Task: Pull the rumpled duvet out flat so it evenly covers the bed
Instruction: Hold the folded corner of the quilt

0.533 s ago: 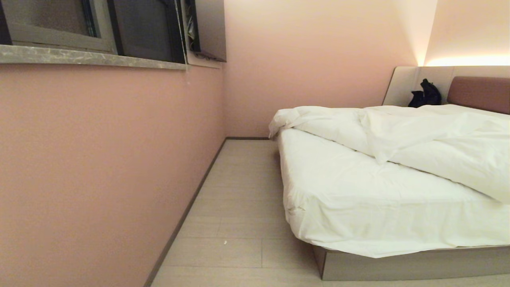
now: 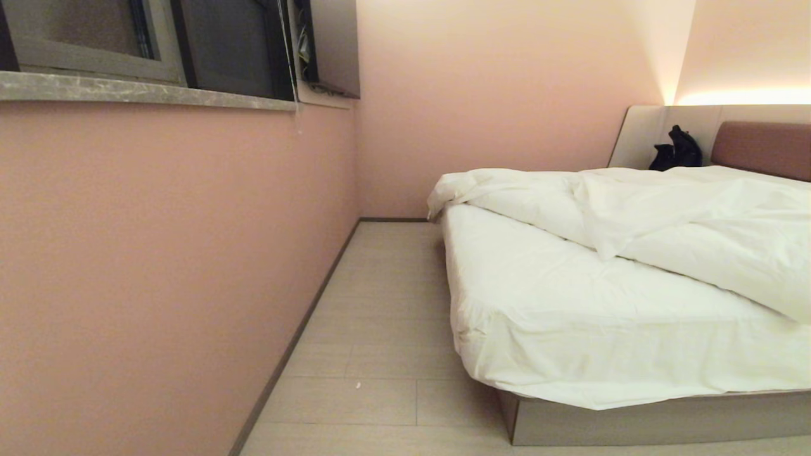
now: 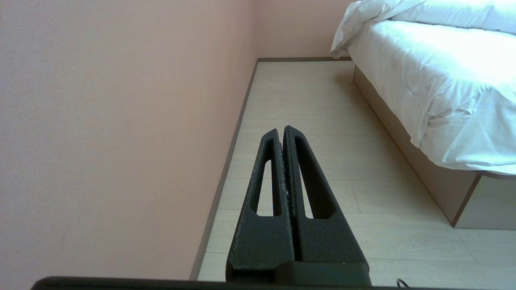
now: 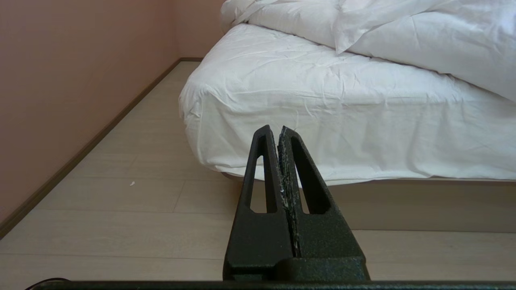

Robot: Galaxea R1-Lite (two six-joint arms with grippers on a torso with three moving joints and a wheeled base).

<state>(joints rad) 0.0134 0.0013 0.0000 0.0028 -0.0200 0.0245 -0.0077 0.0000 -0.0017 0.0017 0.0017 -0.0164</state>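
While the robot stands off the foot corner of the bed (image 2: 633,418), nothing has been touched yet, and the way things lie explains the job. The duvet (image 2: 665,215) is bunched toward the far long side, its puffy folds doubled over themselves, with one loose corner (image 2: 443,193) spilling over the mattress edge on the wall side. That leaves the near side of the mattress bare, showing only the thin fitted sheet (image 2: 570,316), creased and tucked down over the grey-beige base.

Both arms look parked low. The left gripper (image 3: 284,131) points along the strip of floor (image 2: 380,316) between the pink wall (image 2: 158,253) and the bed, its fingers pressed together with nothing between them. The right gripper (image 4: 279,129) faces the near long side of the mattress, fingers likewise pinched together and empty. Neither shows in the head view, so I judge this to be the start: the robot would need to come closer and raise an arm before it can catch an edge of the duvet and draw it toward the near side.

A dark bag or bundle of cloth (image 2: 676,150) sits against the beige side panel by the headboard; what it is I cannot tell. A stone window sill (image 2: 146,92) runs along the wall above.

No brand, label or writing can be read anywhere.
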